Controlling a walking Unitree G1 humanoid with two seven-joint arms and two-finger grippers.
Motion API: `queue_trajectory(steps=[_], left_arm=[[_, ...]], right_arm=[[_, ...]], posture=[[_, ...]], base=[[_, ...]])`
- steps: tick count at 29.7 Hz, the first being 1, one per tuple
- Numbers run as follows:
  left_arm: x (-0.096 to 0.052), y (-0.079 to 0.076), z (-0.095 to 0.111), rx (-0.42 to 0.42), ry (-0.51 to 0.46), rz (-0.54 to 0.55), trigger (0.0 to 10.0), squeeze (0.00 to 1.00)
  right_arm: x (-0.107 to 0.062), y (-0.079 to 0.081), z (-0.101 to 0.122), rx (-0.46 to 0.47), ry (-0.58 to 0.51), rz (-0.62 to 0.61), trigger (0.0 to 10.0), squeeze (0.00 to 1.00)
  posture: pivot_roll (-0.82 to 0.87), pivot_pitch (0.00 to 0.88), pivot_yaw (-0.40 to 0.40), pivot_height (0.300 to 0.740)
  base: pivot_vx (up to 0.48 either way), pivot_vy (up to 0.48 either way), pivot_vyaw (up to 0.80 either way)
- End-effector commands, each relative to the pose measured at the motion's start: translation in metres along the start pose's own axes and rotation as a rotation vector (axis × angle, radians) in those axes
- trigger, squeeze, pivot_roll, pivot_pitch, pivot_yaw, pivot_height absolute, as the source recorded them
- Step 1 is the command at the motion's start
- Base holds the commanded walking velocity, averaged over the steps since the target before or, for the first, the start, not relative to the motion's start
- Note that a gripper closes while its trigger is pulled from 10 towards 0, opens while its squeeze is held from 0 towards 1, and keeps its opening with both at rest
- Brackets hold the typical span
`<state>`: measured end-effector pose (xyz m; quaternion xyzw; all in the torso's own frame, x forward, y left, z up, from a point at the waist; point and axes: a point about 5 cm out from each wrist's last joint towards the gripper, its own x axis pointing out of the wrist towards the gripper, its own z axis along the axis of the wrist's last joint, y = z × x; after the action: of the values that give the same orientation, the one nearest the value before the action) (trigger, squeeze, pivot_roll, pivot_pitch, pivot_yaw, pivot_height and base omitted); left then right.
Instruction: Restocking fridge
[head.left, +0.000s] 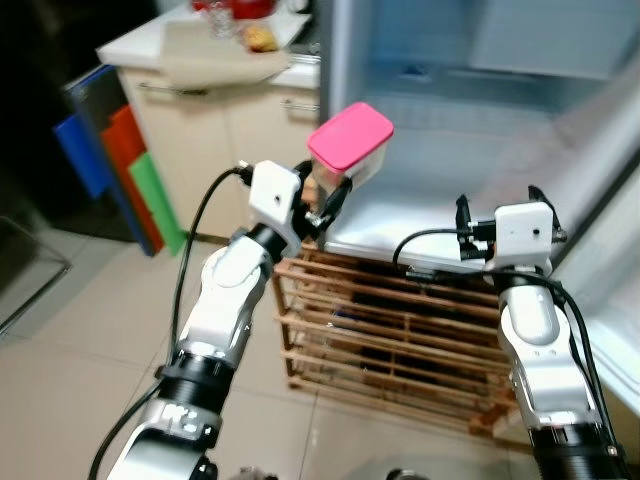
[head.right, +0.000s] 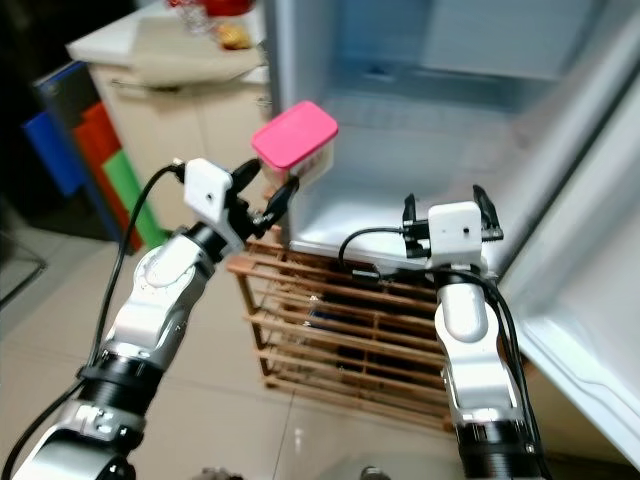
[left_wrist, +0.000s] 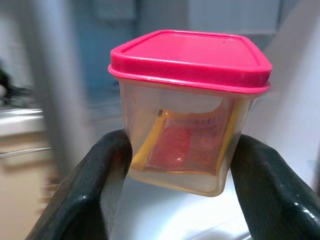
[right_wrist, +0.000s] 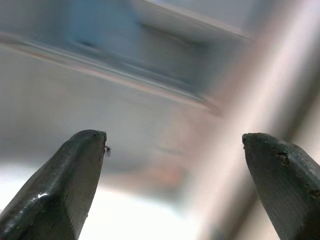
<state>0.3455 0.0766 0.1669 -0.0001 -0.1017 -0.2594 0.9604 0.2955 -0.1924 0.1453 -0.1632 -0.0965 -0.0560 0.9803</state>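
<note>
A clear plastic container (head.left: 350, 150) with a pink lid and an orange-red packet inside (left_wrist: 185, 145) is held up in front of the open fridge (head.left: 480, 130). My left gripper (head.left: 325, 200) is shut on its lower sides, at the fridge's left edge, just outside the lowest white shelf (head.left: 400, 225). My right gripper (head.left: 495, 205) is raised at the shelf's front edge, open, with nothing between its fingers (right_wrist: 65, 185).
A wooden slatted crate (head.left: 390, 340) stands on the tiled floor under the fridge opening. The fridge door (head.left: 610, 260) is swung open on the right. A beige counter (head.left: 210, 60) with food and red items stands left, with coloured boards (head.left: 120, 170) leaning against it.
</note>
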Motion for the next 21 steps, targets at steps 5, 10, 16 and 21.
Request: queue_trajectory(steps=[5,10,16,21], left_arm=[[0.021,0.026,-0.006,-0.069,0.105,0.306,10.0,0.00],[0.027,0.036,-0.006,-0.065,0.147,0.368,10.0,0.00],[0.028,0.042,-0.018,-0.050,0.224,0.420,10.0,0.00],[0.023,0.036,-0.035,-0.062,0.309,0.427,10.0,0.00]], right_arm=[[0.002,-0.002,-0.002,-0.005,0.013,-0.002,10.0,0.00],[-0.003,0.001,0.001,-0.004,0.000,0.024,10.0,0.00],[-0.018,0.005,0.013,0.052,-0.027,0.102,10.0,0.00],[-0.040,0.012,0.020,0.164,0.014,0.278,10.0,0.00]], posture=[[-0.12,0.000,0.049,0.740],[-0.15,0.000,0.056,0.740],[-0.20,0.000,0.055,0.740],[-0.23,0.000,0.049,0.740]], base=[[0.000,0.000,-0.45],[0.000,0.000,0.00],[0.000,0.000,0.00],[0.000,0.000,0.00]])
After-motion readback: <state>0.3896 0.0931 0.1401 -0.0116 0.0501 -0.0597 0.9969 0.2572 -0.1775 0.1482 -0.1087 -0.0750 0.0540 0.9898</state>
